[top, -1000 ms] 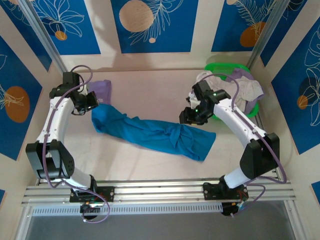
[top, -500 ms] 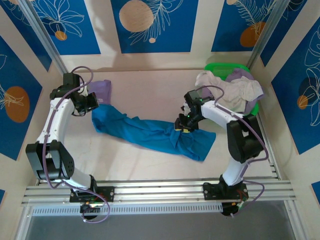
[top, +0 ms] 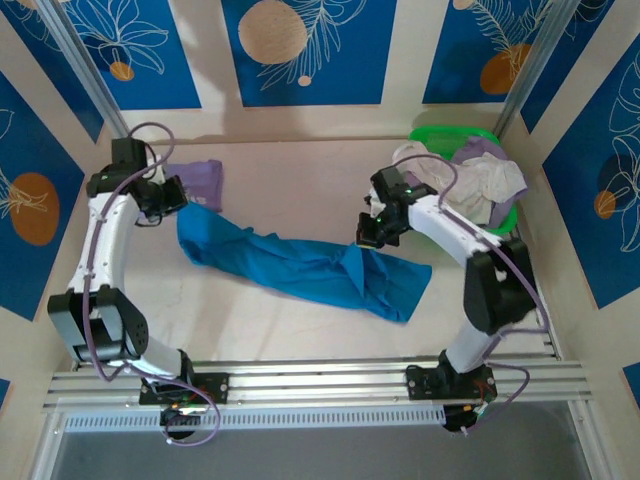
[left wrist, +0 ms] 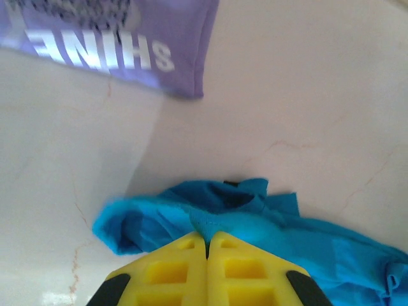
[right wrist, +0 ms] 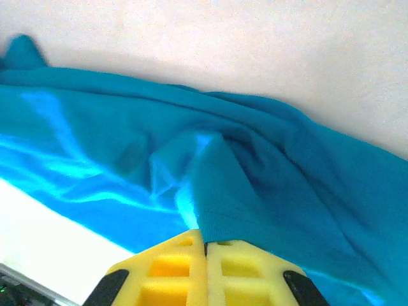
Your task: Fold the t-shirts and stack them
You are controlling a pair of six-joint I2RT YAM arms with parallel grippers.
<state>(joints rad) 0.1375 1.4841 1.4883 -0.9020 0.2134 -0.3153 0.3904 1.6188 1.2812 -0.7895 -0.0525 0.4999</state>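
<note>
Left hand (top: 170, 197) is at the teal tee's (top: 300, 268) left end. Its yellow fingers (left wrist: 172, 271) are pressed flat together, with a pinch of the teal cloth caught at the tips. That end is lifted off the desk (top: 290, 180). The purple tee (top: 203, 180) lies flat just behind the teal tee's left end. In the left wrist view there's a strip of bare desk between them, and the white lettering reads "SHINE" upside down. The teal tee itself isn't folded. It's twisted into a long rumpled band running diagonally across the desk, from far-left to near-right. It's rope-like through the middle and spreads wider and flatter at its right end. Right hand (top: 368, 236) is at the back edge of the teal tee's right third, fingers closed together on a raised ridge of the cloth. In the right wrist view the fabric peaks up into the fingertips and creases fan out from there. Green basket (top: 450, 133) sits behind and to the right of the teal tee's right end, well apart from it. It holds a loose heap: a white tee (top: 488, 185) spilling over the rim and a lilac tee (top: 480, 150) on top toward the back.
</note>
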